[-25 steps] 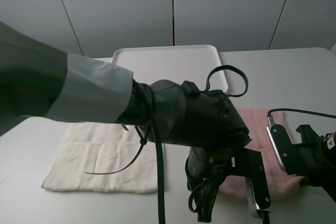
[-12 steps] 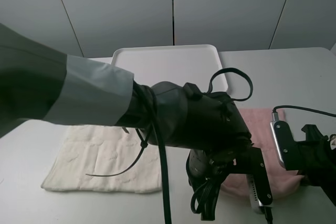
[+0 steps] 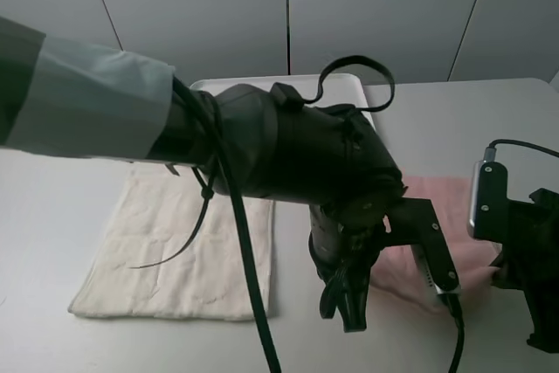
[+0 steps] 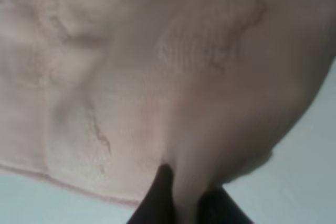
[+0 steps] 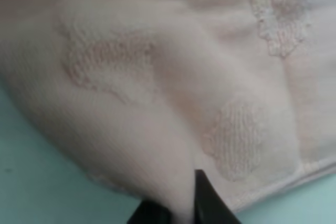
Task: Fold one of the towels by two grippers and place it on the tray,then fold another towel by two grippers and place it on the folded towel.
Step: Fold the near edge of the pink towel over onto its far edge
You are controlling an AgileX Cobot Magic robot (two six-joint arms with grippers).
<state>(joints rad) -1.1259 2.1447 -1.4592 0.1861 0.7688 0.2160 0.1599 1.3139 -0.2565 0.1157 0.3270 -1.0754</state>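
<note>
The pale pink towel (image 3: 454, 224) lies at the right of the table, its near edge raised off the surface. My left gripper (image 3: 354, 299) reaches across to its near left corner. In the left wrist view the left gripper (image 4: 186, 205) is shut, with a fold of the pink towel (image 4: 157, 77) pinched between its black fingers (image 4: 161, 195). My right gripper (image 3: 505, 275) is at the near right corner, and in the right wrist view it (image 5: 178, 208) is shut on a pinch of the pink towel (image 5: 173, 103). The cream towel (image 3: 157, 251) lies flat at left. The white tray (image 3: 349, 80) stands at the back, mostly hidden by the left arm.
The bulky left arm with its loose cables (image 3: 236, 242) spans the middle of the exterior view and overhangs the cream towel's right edge. The white table (image 3: 489, 128) shows bare surface at the far right, with grey wall panels behind.
The left gripper has closed on the pink towel. Both grippers have lifted its near edge, and the left arm has risen and swung toward the back.
</note>
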